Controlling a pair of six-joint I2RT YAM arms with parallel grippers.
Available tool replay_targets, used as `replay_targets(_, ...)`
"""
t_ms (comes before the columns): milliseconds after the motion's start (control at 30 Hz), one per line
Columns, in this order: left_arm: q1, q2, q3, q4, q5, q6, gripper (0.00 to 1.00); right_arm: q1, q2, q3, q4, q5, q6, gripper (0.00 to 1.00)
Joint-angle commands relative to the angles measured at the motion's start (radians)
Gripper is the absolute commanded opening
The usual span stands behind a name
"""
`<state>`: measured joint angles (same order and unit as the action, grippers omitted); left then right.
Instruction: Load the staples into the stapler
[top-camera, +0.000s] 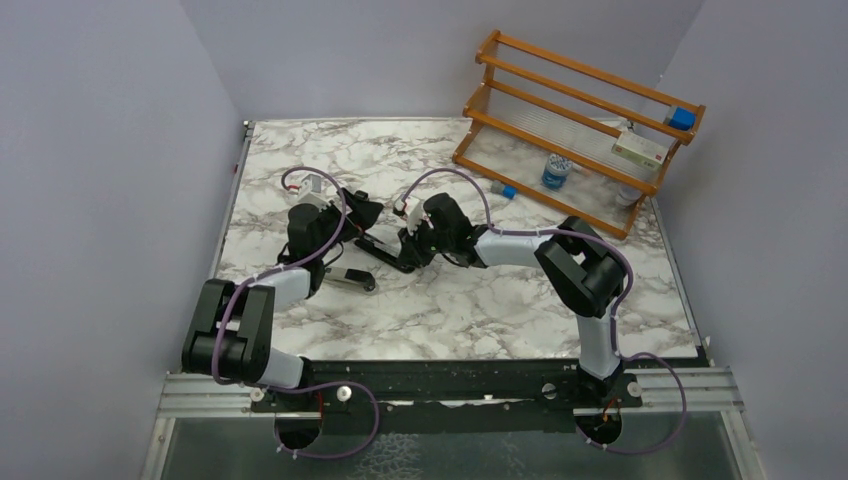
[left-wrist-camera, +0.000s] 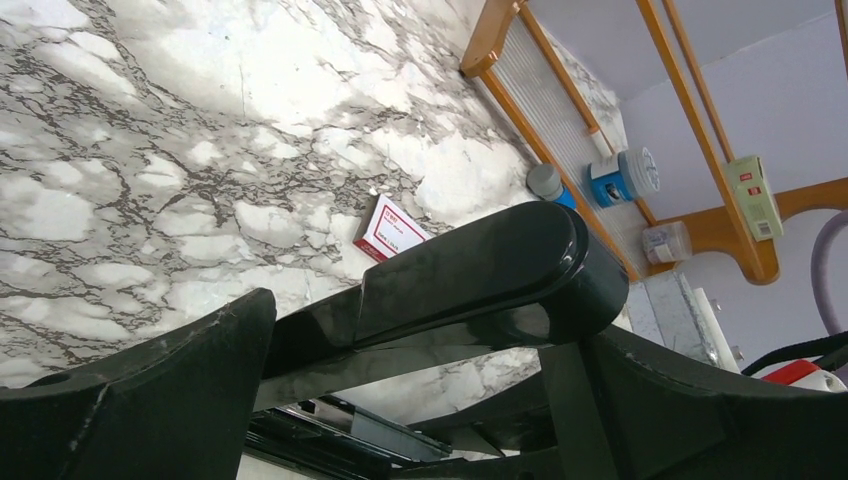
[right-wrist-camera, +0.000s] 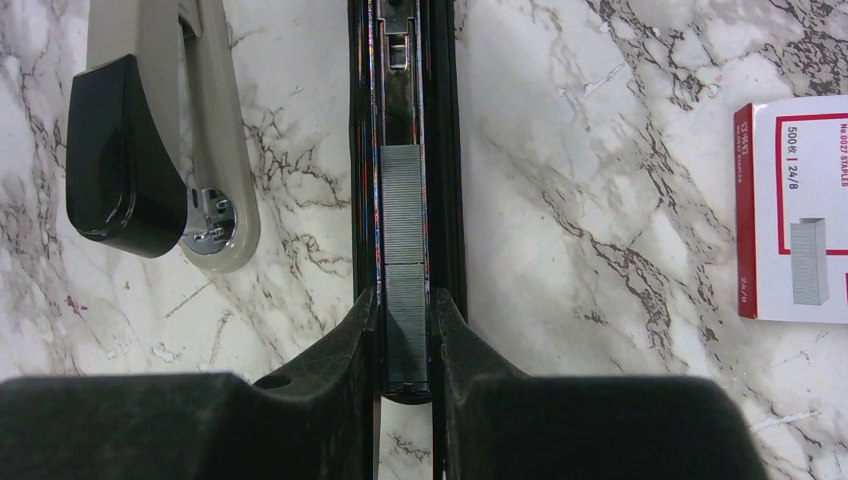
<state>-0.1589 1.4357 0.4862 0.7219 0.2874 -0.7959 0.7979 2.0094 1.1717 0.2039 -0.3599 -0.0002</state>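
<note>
The black stapler (top-camera: 385, 250) lies open in the middle of the table. Its long channel (right-wrist-camera: 405, 100) runs straight up the right wrist view. A silver-grey strip of staples (right-wrist-camera: 405, 230) lies in that channel. My right gripper (right-wrist-camera: 405, 310) is shut on the near end of the strip, one finger on each side. The stapler's raised black lid (left-wrist-camera: 470, 270) crosses between the wide jaws of my left gripper (left-wrist-camera: 425, 330), which is open. The pink-red staples box (right-wrist-camera: 795, 210) lies flat on the marble to the right of the stapler, and also shows beyond the lid (left-wrist-camera: 390, 228).
A grey tool with a black tip (right-wrist-camera: 150, 150) lies on the table left of the stapler (top-camera: 350, 280). An orange wooden rack (top-camera: 580, 120) stands at the back right with a blue-capped jar (left-wrist-camera: 620, 178) and small boxes. Grey walls close in both sides.
</note>
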Motion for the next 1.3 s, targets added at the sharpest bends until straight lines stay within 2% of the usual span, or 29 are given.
replay_targets(0, -0.041, -0.084, 0.003, 0.04, 0.092, -0.031, 0.99, 0.01, 0.079, -0.019, -0.054, 0.03, 0.032, 0.01)
replay_targets(133, -0.042, -0.084, 0.017, -0.014, 0.087, 0.046, 0.99, 0.011, 0.083, -0.018, -0.055, 0.027, 0.032, 0.01)
replay_targets(300, -0.044, -0.078, 0.069, -0.188, 0.044, 0.156, 0.99, 0.011, 0.082, -0.022, -0.057, 0.034, 0.031, 0.01)
replay_targets(567, -0.053, -0.071, 0.09, -0.344, -0.009, 0.221, 0.99, 0.011, 0.085, -0.014, -0.06, 0.032, 0.031, 0.01)
replay_targets(800, -0.1, -0.121, 0.103, -0.463, -0.14, 0.326, 0.99, 0.011, 0.083, -0.014, -0.063, 0.035, 0.028, 0.01)
replay_targets(1100, -0.108, -0.205, 0.142, -0.536, -0.194, 0.37, 0.99, 0.011, 0.083, -0.007, -0.066, 0.03, 0.028, 0.01)
replay_targets(1267, -0.108, -0.269, 0.112, -0.507, -0.218, 0.35, 0.99, 0.011, 0.084, -0.008, -0.065, 0.032, 0.028, 0.01)
